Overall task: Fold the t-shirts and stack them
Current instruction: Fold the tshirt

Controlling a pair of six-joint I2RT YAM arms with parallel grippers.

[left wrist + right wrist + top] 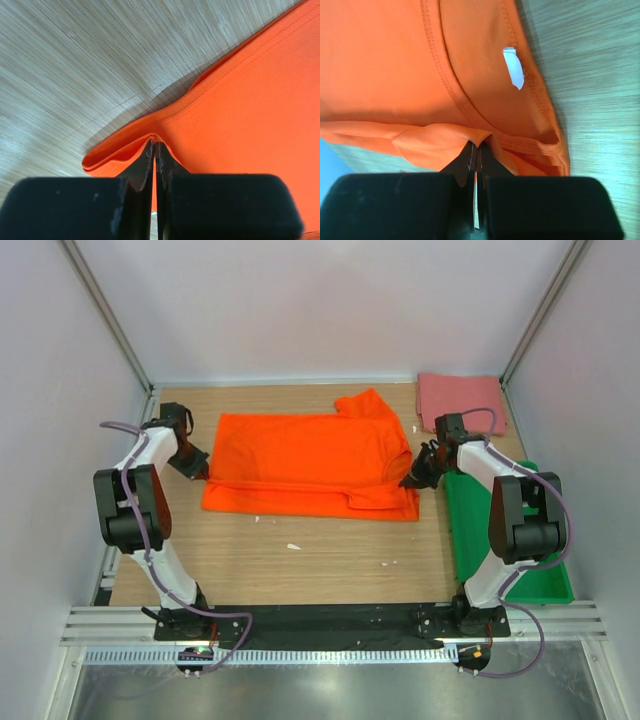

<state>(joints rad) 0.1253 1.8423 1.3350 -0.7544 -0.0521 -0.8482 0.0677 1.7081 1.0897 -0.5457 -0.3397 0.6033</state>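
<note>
The bright orange cloth short-sleeved t-shirt [305, 462] lay spread across the middle of the wooden counter [300, 570]. The left claw [155, 150] was pinched tight on the shirt's left edge, with a ridge of orange fabric caught between its black fingers. The right claw [478, 149] was clamped just as narrowly on a fold of the same shirt near the neckline and a white label [514, 67]. The dull pink-red cloth t-shirt [460, 400] lay flat at the far right corner, beyond the green plastic tray [465, 530].

green tray [466, 532] bounds the right; bare tabletop [300, 575] lies before orange t-shirt [300, 460].
</note>
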